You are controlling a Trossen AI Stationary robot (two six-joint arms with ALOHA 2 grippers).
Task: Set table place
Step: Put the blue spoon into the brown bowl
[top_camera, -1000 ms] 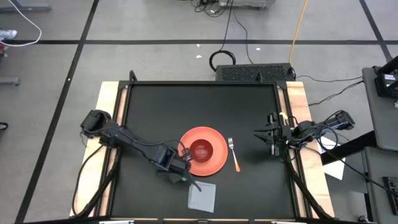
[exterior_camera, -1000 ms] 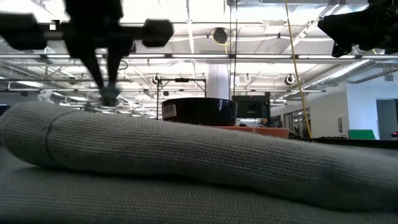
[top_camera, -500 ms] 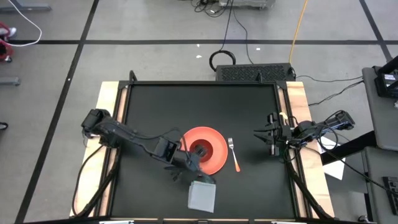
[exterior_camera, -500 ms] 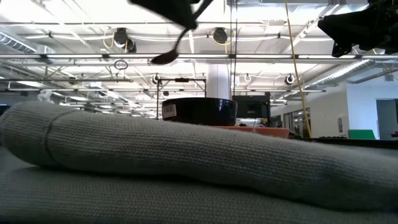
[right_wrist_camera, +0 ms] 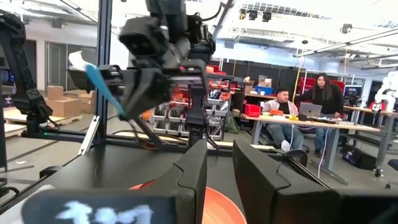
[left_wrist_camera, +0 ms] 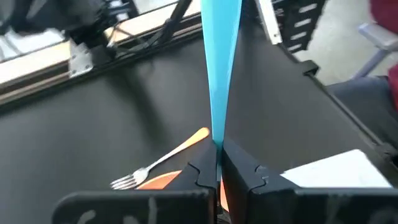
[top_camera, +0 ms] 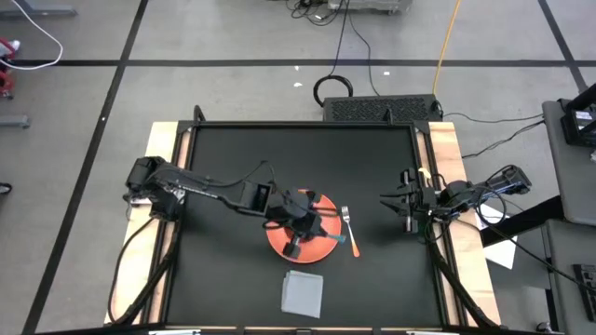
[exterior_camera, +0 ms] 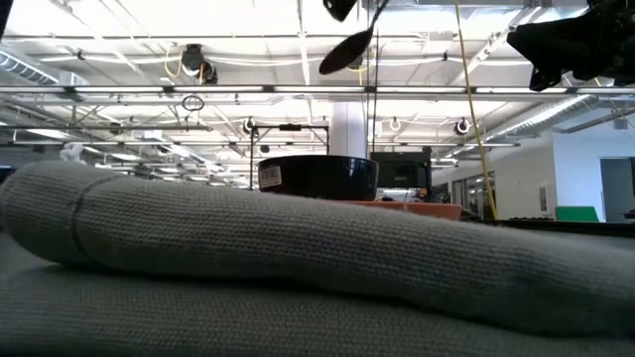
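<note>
Since a second ago your left arm has swung from the near-left edge of the plate, beside the napkin, across to a spot over the plate itself. The left end effector [top_camera: 303, 223] now hangs above the orange plate [top_camera: 279, 244], which sits near the middle of the black desk [top_camera: 233, 158]. Its fingers [left_wrist_camera: 239, 168] are pressed together on a utensil with a flat blue handle [left_wrist_camera: 219, 68]; in the low view a dark spoon-shaped bowl [exterior_camera: 345, 52] hangs high above the desk. A dark bowl [exterior_camera: 317, 177] stands on the plate. Just right of the plate lies a fork [top_camera: 349, 230] with an orange handle, tines pointing to the far side. A grey folded napkin [top_camera: 303, 292] lies near the front edge, just in front of the plate and apart from it. Your right arm waits at the right edge of the desk, its right end effector [top_camera: 402, 206] lifted off the surface with the fingers [right_wrist_camera: 193, 171] spread a little and holding nothing.
</note>
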